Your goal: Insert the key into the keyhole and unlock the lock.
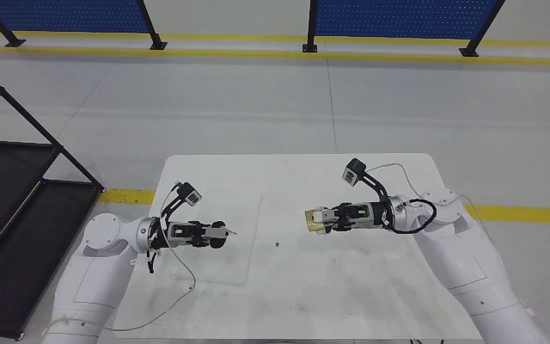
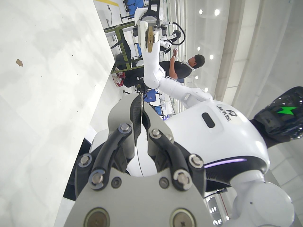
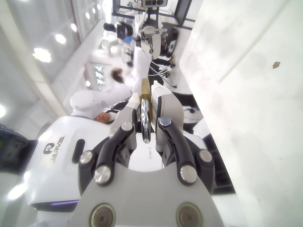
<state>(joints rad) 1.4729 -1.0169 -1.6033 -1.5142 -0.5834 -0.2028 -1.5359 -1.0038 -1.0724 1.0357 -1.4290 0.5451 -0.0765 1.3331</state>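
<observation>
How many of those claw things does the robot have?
2. The left end effector, over the table's left side, is shut on a key; the right end effector, near the middle, is shut on the padlock.

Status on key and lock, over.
Left gripper shut on key, right gripper shut on lock. Held apart above table, facing; key not inserted. Small speck on table below gap, off the path.

Table (image 1: 344, 284): beneath both arms.
Left gripper (image 1: 225, 232): over the table's left half, key (image 2: 142, 102) between its fingers.
Right gripper (image 1: 320, 219): over the right half, facing the left gripper, well apart; padlock (image 1: 313, 220) between its fingers.
Speck (image 1: 278, 244): on the table, between the grippers.
</observation>
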